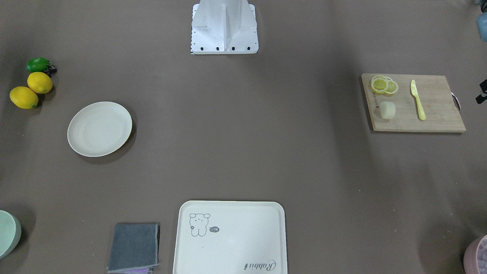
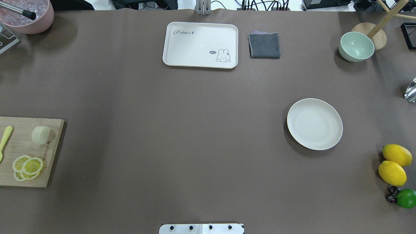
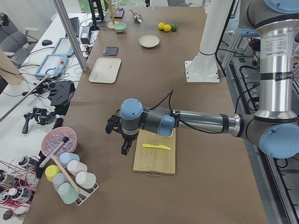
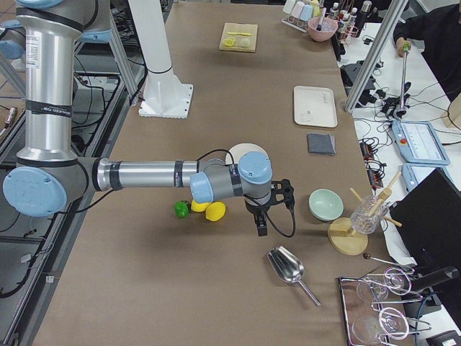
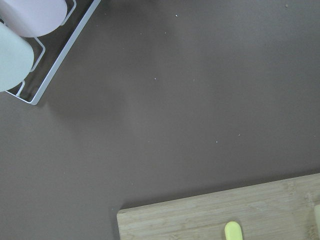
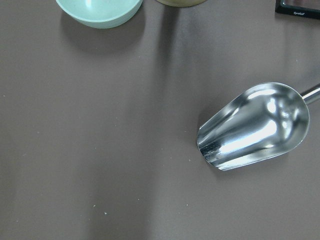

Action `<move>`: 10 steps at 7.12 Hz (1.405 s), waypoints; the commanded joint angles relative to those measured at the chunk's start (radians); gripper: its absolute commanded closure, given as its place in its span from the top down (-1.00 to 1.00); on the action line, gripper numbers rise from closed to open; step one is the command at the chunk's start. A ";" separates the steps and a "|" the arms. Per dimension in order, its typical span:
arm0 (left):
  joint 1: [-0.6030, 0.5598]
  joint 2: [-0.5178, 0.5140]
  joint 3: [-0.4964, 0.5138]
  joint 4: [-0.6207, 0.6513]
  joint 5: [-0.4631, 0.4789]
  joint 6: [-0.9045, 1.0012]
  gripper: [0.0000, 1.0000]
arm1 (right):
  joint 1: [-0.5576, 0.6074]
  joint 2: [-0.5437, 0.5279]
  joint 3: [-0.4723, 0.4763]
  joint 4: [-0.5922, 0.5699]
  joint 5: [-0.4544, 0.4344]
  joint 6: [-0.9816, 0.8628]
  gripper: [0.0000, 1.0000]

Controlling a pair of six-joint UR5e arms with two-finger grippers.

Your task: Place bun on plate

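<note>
The wooden cutting board (image 1: 437, 110) is seen just beside the left gripper (image 3: 125, 148), which is held above bare table off the board's edge. Its jaws are parted. The plate (image 1: 99, 128) is set near the right gripper (image 4: 261, 226), whose jaws are likewise parted, and well apart from the left one. The bun (image 1: 387, 110) is found on the board, near the left gripper, beside lemon slices (image 1: 383, 84).

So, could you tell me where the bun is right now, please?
In the overhead view the bun sits on the wooden cutting board at the robot's left, just beyond the lemon slices.
</note>
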 commanded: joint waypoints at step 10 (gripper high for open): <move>-0.028 0.048 -0.083 0.076 0.089 0.046 0.95 | 0.003 -0.068 0.027 0.005 0.009 -0.078 1.00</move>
